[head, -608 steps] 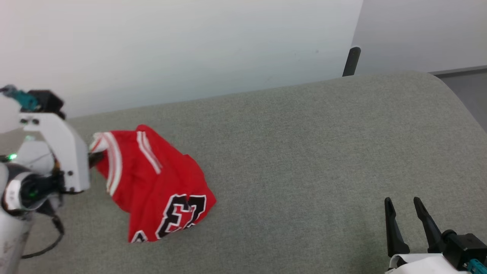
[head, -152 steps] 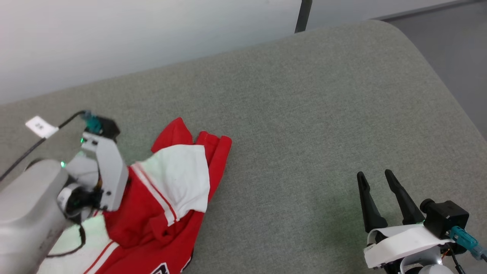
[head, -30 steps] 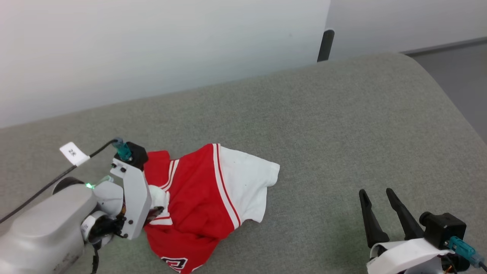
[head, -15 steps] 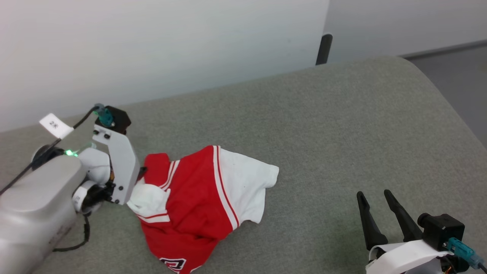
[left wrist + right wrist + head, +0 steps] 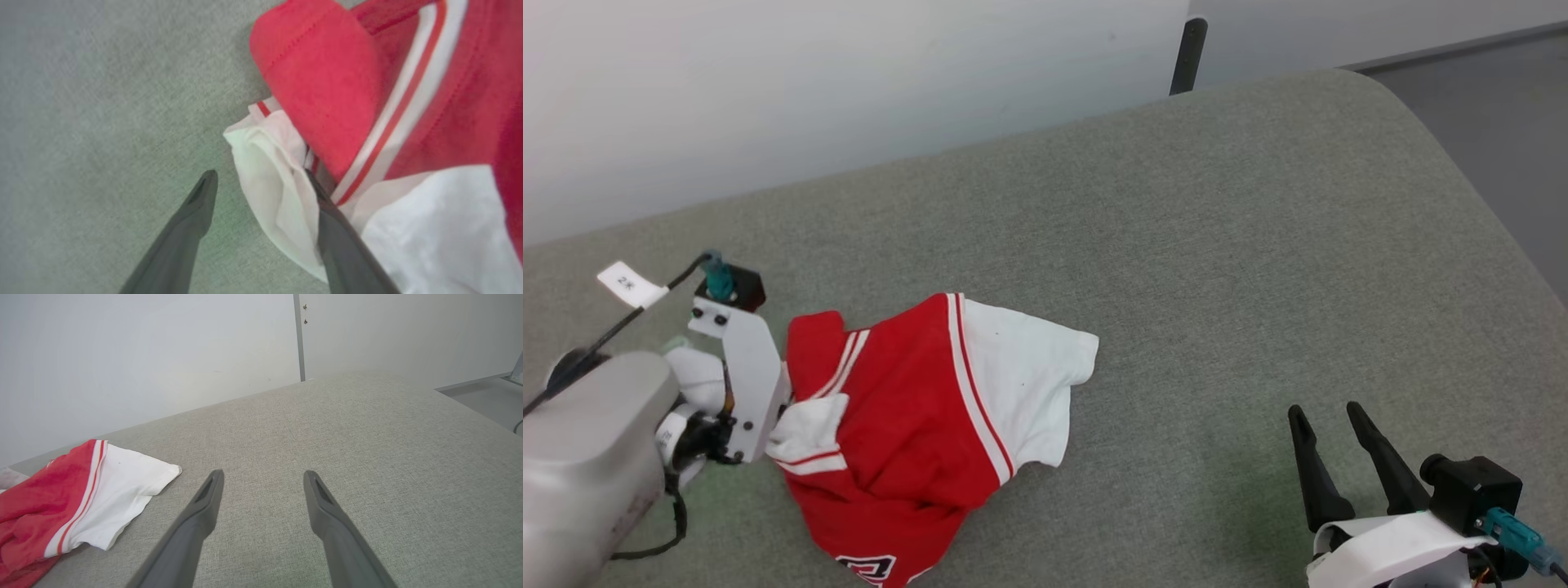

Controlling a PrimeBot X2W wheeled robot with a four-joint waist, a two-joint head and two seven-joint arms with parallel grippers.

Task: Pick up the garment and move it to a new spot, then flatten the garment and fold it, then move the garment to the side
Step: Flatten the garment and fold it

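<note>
Far left of the head view, the left hand (image 5: 261, 176) sits right at the left edge of the shirt (image 5: 894, 425). On the wrist cam its fingers are spread, with a bunched fold of white sleeve lying between them, not pinched. The shirt is crumpled in the lower left of the frame on the grey desk (image 5: 1217, 245). One white sleeve splays toward the middle, and a bit of the black number peeks out at the bottom edge. Lower right, the right hand (image 5: 1325, 412) is spread too, holding nothing, well apart from the shirt.
</note>
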